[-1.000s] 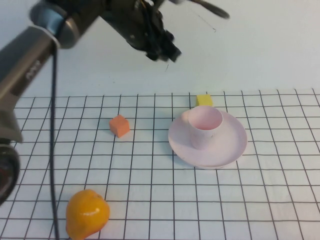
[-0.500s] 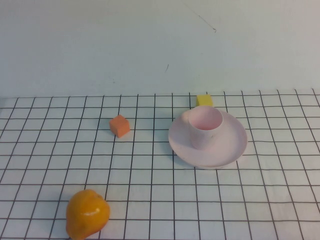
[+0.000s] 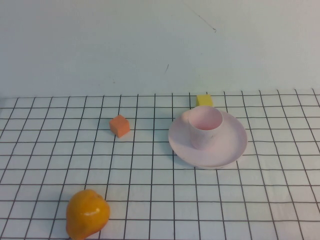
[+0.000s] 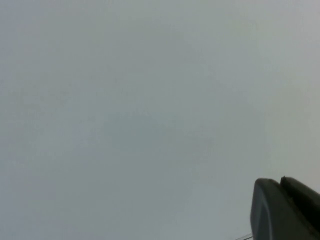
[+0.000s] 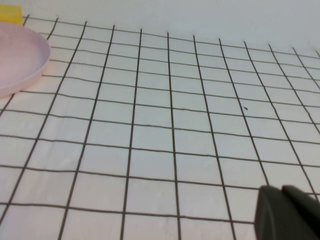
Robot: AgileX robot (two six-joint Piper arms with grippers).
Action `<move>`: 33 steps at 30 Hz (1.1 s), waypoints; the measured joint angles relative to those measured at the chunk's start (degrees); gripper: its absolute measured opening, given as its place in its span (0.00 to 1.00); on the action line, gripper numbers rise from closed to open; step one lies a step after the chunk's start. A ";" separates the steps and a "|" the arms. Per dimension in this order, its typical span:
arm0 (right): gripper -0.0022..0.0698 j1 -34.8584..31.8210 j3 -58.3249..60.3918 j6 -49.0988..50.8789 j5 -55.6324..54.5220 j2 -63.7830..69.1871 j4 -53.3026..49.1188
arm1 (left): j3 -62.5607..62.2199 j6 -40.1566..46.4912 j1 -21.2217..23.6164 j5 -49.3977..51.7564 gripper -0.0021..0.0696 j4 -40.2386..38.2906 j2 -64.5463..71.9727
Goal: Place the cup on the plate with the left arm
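Note:
The small pale pink cup (image 3: 204, 126) stands upright on the round pale pink plate (image 3: 234, 141), right of the middle of the checked cloth. Neither arm shows in the high view. In the left wrist view, my left gripper (image 4: 280, 182) shows only as two dark fingertips pressed together in a corner. It faces a plain pale wall and holds nothing. In the right wrist view, my right gripper (image 5: 281, 189) is shut and empty, low over the cloth. The plate's rim (image 5: 30, 65) lies well away from it, and the cup is out of that view.
An orange block (image 3: 120, 125) sits left of the plate. A yellow block (image 3: 204, 100) sits just behind the plate and also shows in the right wrist view (image 5: 10, 14). An orange-yellow pear-like fruit (image 3: 87, 214) lies at the front left. A pale wall backs the table.
One second ago the left arm reached across the top left of the high view. It has since withdrawn out of that view. The cup and plate have not moved.

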 joint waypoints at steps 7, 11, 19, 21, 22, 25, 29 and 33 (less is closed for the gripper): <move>0.03 0.00 0.00 0.00 0.00 0.00 0.00 | 16.80 -5.20 0.00 -10.81 0.03 4.33 -9.83; 0.03 0.00 0.00 0.00 0.00 0.00 0.00 | 25.02 -6.55 0.00 -17.78 0.03 4.35 -15.53; 0.03 0.00 0.00 0.00 0.00 0.00 0.00 | 35.87 -6.66 0.00 -27.97 0.03 7.17 -23.83; 0.03 0.00 0.00 0.00 0.00 0.00 0.00 | 37.26 -6.66 0.00 -29.13 0.03 8.96 -25.20; 0.03 0.00 0.00 0.00 0.00 0.00 0.00 | 37.73 -6.66 0.00 -29.48 0.03 9.75 -25.71; 0.03 0.00 0.00 0.00 0.00 0.00 0.00 | 38.85 -6.79 0.00 -30.18 0.03 12.41 -27.70; 0.03 0.00 0.00 0.00 0.00 0.00 0.00 | 39.37 -6.89 0.00 -30.75 0.03 14.06 -30.38; 0.03 0.00 0.00 0.00 0.00 0.00 0.00 | 39.37 -7.34 0.00 -31.00 0.03 14.44 -32.98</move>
